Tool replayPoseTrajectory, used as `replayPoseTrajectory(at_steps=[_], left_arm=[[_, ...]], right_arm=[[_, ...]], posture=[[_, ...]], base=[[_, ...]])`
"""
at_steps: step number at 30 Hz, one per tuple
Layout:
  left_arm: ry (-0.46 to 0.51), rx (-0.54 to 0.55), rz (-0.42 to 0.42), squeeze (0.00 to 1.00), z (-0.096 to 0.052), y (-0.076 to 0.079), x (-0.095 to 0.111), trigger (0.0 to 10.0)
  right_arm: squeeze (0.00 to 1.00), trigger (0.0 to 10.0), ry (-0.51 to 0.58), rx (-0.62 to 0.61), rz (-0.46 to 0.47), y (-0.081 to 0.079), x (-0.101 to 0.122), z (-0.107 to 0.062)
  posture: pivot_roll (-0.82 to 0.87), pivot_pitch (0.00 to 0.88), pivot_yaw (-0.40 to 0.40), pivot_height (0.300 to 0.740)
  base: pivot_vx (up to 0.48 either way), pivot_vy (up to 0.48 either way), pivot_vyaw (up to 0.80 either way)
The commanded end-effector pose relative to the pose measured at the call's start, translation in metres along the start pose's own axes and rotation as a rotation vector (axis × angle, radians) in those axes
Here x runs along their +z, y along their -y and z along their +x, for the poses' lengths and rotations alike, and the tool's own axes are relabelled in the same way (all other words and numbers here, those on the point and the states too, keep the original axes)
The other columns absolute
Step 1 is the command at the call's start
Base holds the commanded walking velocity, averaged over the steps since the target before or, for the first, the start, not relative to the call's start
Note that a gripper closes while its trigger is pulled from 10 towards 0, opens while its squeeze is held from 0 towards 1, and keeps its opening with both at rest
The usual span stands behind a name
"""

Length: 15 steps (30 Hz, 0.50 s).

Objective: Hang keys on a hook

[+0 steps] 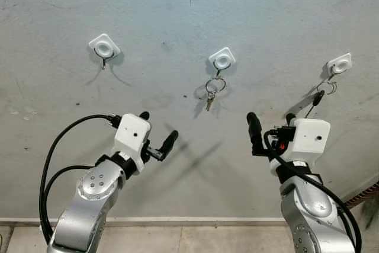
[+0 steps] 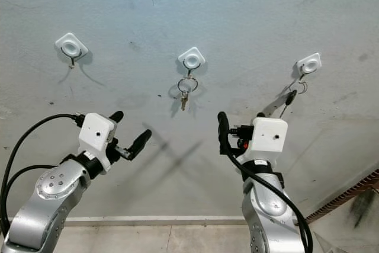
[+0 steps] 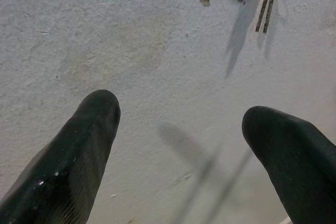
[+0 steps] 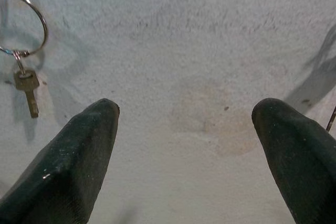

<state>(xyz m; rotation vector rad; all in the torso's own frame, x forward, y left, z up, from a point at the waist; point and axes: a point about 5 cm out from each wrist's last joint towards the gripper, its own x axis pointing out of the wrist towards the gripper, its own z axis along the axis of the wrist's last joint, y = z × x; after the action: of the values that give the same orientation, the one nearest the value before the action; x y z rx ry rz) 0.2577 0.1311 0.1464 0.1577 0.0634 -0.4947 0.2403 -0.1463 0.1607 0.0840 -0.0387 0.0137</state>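
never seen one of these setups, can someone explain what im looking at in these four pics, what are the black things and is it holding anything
This is a humanoid robot facing a grey wall. The two wide pictures come from a stereo camera on its head, so they show the same scene. You see its two silver arms raised, each ending in a gripper of two long black fingers: the left gripper and the right gripper. The two close-up pictures come from cameras on the wrists, looking along those fingers at the wall. On the wall are three white hooks: the left hook is bare, the middle hook carries a ring of keys, and the right hook has something small and dark hanging from it. Both grippers are open and hold nothing.
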Motion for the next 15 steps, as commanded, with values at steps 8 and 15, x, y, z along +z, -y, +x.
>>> replayPoseTrajectory(at_steps=[8,15], left_arm=[[-0.011,-0.002,0.008,0.00,-0.0001,-0.0008,0.0008,10.0],[-0.013,-0.005,0.006,0.00,0.0004,-0.0004,0.0009,10.0]], right_arm=[[0.00,10.0,0.009,-0.002,0.000,-0.0008,0.0008,0.0037],[0.00,10.0,0.009,0.004,-0.001,-0.0015,0.0011,0.0039]], posture=[[0.13,0.000,-0.071,0.740],[0.12,0.000,-0.070,0.740]], base=[[-0.263,0.000,0.00],[-0.340,0.000,0.00]])
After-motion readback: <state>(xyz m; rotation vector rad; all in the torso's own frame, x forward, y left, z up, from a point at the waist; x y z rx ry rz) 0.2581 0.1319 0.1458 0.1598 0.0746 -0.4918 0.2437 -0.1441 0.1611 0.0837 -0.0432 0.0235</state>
